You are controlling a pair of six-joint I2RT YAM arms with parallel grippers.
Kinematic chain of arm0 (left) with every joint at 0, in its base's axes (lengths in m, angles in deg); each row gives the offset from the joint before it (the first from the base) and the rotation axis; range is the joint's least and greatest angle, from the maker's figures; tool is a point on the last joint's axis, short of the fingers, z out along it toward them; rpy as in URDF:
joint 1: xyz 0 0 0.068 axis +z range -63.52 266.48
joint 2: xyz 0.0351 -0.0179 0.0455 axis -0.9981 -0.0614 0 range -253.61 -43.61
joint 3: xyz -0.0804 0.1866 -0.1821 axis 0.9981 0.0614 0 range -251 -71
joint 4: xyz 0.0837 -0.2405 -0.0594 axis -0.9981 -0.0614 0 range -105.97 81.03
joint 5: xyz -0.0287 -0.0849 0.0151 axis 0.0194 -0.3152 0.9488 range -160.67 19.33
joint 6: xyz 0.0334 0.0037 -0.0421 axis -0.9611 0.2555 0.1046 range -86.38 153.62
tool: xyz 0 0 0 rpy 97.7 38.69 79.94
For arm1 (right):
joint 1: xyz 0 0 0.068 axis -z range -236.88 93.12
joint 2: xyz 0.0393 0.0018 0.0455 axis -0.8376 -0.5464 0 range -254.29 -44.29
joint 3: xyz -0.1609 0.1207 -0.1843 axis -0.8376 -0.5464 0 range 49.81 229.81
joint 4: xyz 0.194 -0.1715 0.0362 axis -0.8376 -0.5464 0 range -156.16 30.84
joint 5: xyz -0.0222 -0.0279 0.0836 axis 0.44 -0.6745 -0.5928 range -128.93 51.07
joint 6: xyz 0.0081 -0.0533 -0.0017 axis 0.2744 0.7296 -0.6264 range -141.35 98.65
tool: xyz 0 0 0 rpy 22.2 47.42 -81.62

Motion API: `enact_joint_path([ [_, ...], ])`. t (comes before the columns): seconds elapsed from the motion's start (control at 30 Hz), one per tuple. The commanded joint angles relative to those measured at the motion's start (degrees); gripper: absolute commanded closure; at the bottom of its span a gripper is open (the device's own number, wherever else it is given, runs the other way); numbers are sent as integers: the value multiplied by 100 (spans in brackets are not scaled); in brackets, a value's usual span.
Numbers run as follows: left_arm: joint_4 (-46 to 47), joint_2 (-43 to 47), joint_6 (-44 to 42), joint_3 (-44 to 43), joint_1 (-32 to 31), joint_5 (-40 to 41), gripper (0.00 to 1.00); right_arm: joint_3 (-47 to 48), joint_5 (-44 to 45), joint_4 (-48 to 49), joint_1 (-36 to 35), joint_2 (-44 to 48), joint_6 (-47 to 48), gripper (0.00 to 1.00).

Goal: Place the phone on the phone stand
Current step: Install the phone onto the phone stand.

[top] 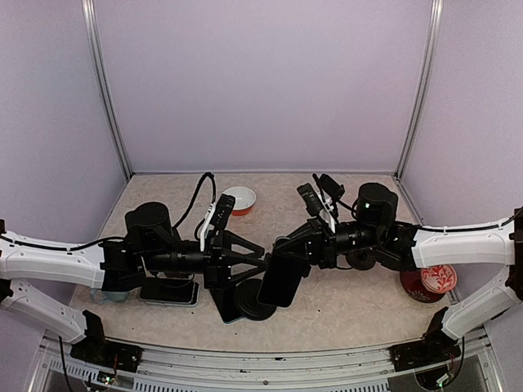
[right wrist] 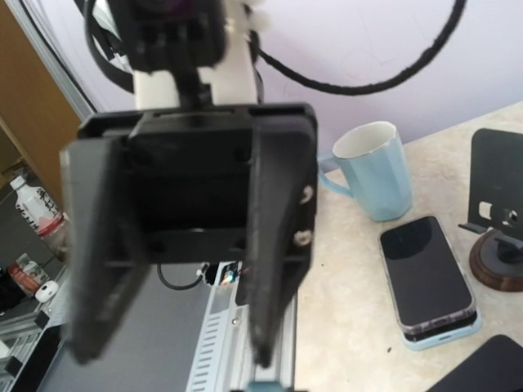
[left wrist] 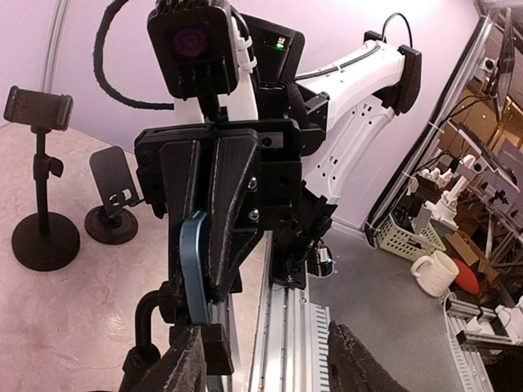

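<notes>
Left gripper (right wrist: 173, 343) hangs closest to the lens, its jaws wide apart and holding nothing. Opposite, the right gripper (left wrist: 206, 253) is clamped on 1 blue-edged phone (left wrist: 194, 278), lifted in the air near the phone stand (right wrist: 498, 196). Lowering should be slow, the phone tilted back, bottom edge meeting the lip first.

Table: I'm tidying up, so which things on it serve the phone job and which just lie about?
Job: phone, in the right gripper; phone stand.
Lying about: bowl, red cup, blue mug, spare phone.
</notes>
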Motion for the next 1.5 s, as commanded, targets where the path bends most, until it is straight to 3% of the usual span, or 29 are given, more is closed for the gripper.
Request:
enact_joint_path([
  [0.0,116,23,-38,-167,-15,-53,41,-47,212,-628,77,-238,36,100],
  [0.17,37,86,-87,-167,-5,142,25,76,141,-677,20,-221,19,100],
  [0.43,26,139,-93,-141,6,299,13,338,171,-922,-187,-191,79,100],
  [0.9,54,635,-6,274,19,849,11,1162,1234,-2024,-811,-260,368,91],
  [1.23,98,1062,36,631,41,1249,11,1535,2774,-2653,-905,-107,378,93],
  [1.47,186,1109,38,745,46,1332,11,1752,3218,-2959,-864,294,548,93],
])
